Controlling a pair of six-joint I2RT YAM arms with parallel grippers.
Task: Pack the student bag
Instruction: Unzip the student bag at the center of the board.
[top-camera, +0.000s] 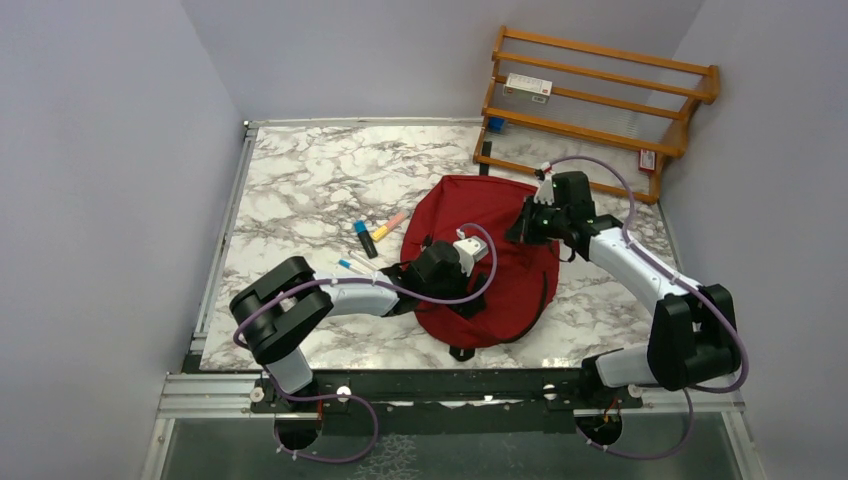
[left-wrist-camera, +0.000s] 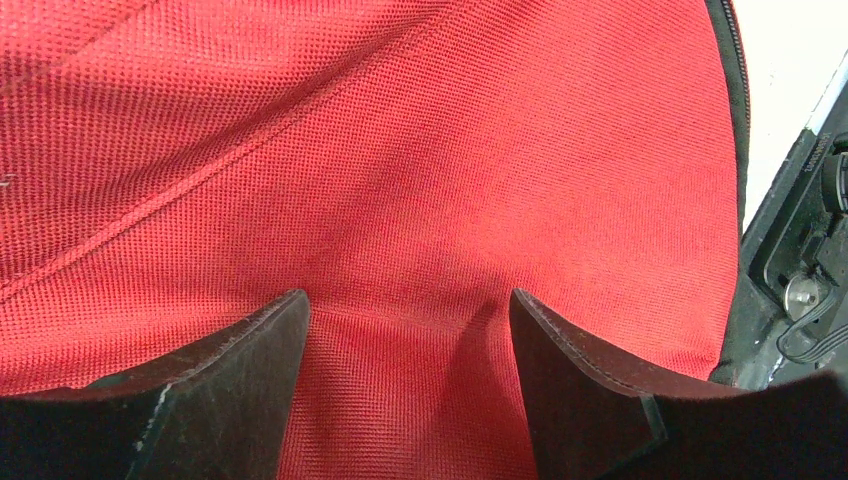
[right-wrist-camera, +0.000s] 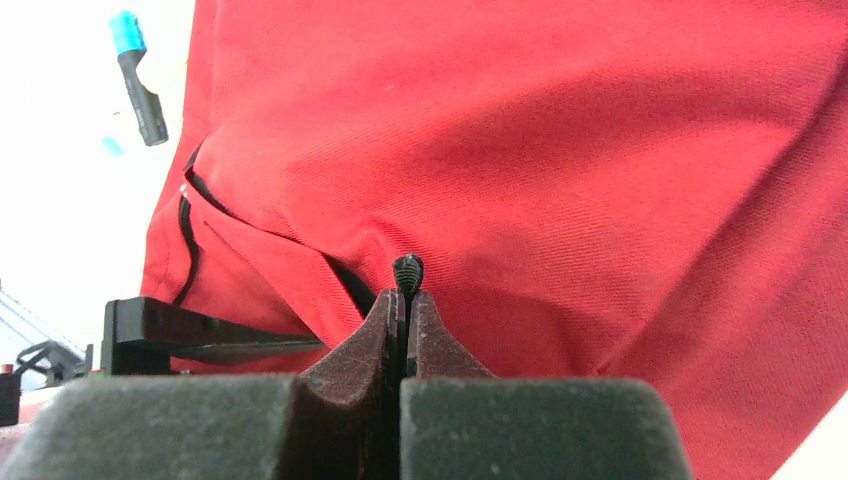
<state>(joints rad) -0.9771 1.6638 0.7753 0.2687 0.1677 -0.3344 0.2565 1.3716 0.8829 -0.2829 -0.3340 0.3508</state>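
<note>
Near the table's (top-camera: 300, 190) front edge, midway along it, the bag (top-camera: 520, 285) lies under the left gripper (left-wrist-camera: 407, 297), whose jaws stand apart just above the red cloth. Toward the bag's far right side the right gripper (right-wrist-camera: 405, 305) pinches a black zipper pull (right-wrist-camera: 407, 270) (only its tip shows); the left arm (top-camera: 350, 295) hides the bag's near-left part.

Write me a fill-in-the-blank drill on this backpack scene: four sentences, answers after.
1. The right hand is shut on a small black ____ of the dark-red fabric backpack.
2. The left hand hovers over the red fabric with its fingers ____.
3. The backpack lies on a white-and-grey ____-patterned table.
4. The slatted wooden rack stands at the table's far ____ corner.
Missing words: zipper pull; open; marble; right.
</note>
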